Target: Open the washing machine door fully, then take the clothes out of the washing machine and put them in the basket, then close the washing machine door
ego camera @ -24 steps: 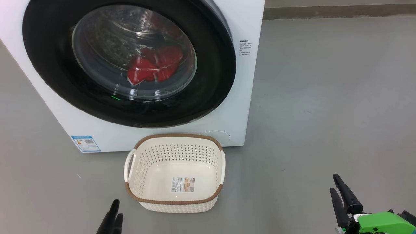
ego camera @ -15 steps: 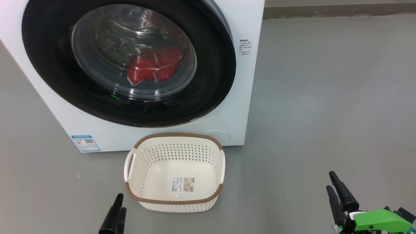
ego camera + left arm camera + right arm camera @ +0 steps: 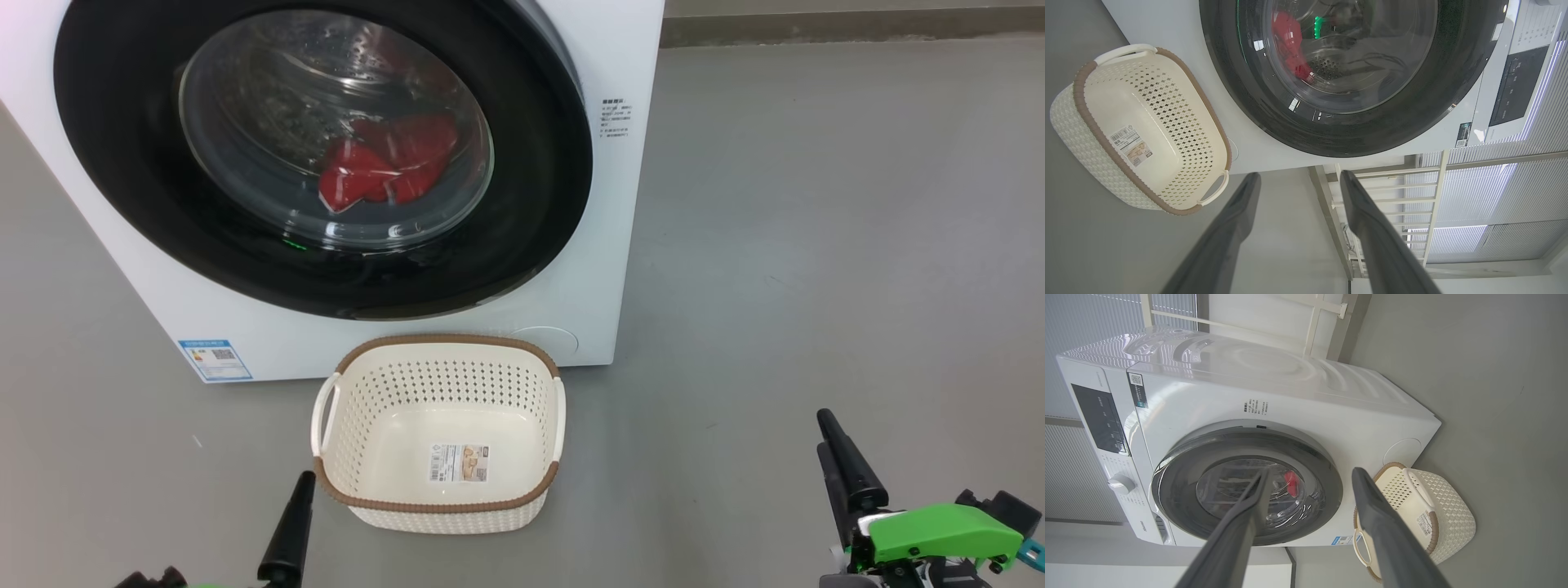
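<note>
Below left gripper (image 3: pixel 1299 176) and right gripper (image 3: pixel 821 430): grey floor (image 3: pixel 816 245), smooth, matte, a few faint scuffs.
left gripper state: released, both dark fingers spread, nothing between them.
right gripper state: released too, fingers apart, empty; green housing (image 3: pixel 939 527) behind the fingers.
basket (image 3: pixel 445 340): cream, brown rim, only a label sticker (image 3: pixel 459 463) on its bottom; just ahead-right of left gripper, near corner close to the fingertip but apart; well off to the left of right gripper.
washing machine (image 3: pixel 588 269): white box straight ahead of left gripper, past the basket; ahead-left of right gripper. Basket's far rim sits near its front panel, touching or not I cannot tell.
washing machine door (image 3: pixel 122 163): black ring with clear bowl, lying flat against the machine front, closed.
clothes (image 3: pixel 384 163): red bundle inside the drum behind the glass, ahead of both grippers, beyond the basket.
room: skirting strip (image 3: pixel 849 28) far ahead of right gripper; dark control panel (image 3: pixel 1098 416) and knob (image 3: pixel 1120 484) at the machine's top; white railing (image 3: pixel 1392 196) and slatted blinds past the machine.
edges: machine's right front corner stands ahead-left of right gripper; blue sticker (image 3: pixel 215 360) low on the front, ahead-left of left gripper.
open room: wide stretch of floor ahead and right of right gripper up to the skirting; a band of floor between the two grippers, on the near side of the basket.
</note>
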Tool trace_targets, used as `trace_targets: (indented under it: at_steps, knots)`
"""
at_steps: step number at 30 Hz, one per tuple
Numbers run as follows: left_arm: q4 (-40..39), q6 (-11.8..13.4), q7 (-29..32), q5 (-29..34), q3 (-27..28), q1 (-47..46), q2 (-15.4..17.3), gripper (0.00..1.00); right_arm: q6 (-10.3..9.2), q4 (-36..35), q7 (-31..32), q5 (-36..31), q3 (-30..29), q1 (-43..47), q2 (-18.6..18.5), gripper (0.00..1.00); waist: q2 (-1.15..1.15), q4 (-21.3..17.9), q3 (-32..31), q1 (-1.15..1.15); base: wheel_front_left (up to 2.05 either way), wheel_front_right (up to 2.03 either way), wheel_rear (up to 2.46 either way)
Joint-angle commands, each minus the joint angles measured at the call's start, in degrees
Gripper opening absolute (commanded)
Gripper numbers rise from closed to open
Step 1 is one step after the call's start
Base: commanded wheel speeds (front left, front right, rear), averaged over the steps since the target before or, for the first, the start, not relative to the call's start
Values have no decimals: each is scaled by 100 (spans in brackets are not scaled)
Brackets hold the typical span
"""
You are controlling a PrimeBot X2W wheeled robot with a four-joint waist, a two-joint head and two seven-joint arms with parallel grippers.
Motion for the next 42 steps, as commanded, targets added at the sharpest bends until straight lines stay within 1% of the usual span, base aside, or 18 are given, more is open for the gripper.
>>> trace_targets:
  at_steps: [1,7,12,22,28,34,42]
  knots:
    - [-192,-8,-70,208,23,-310,79,100,-2,-126,-67,-164,89,-313,-70,100,0,-1,0,-1,0,0,0]
    - [-281,10,-172,761,-14,-362,80,100,-2,-107,-170,-598,118,-403,-63,100,0,-9,-2,-1,0,0,0]
    - [-352,101,-257,1245,-75,-412,85,100,-3,-99,-254,-1074,122,-466,-50,100,0,-14,2,-1,0,0,0]
    - [-360,259,-427,2292,-260,-523,94,100,-3,-131,-423,-2266,81,-565,-28,100,0,-12,1,-1,0,0,0]
    - [-367,360,-529,2777,-333,-590,100,100,-3,-209,-524,-2984,82,-612,-26,100,0,-22,4,-1,0,0,0]
    - [-408,445,-630,3203,-371,-662,106,100,-3,-287,-624,-3444,107,-660,-34,100,0,-29,10,-1,0,0,0]
    - [-449,529,-749,3682,-432,-728,113,100,-4,-321,-742,-3892,153,-737,-46,100,0,-38,9,-1,0,0,0]
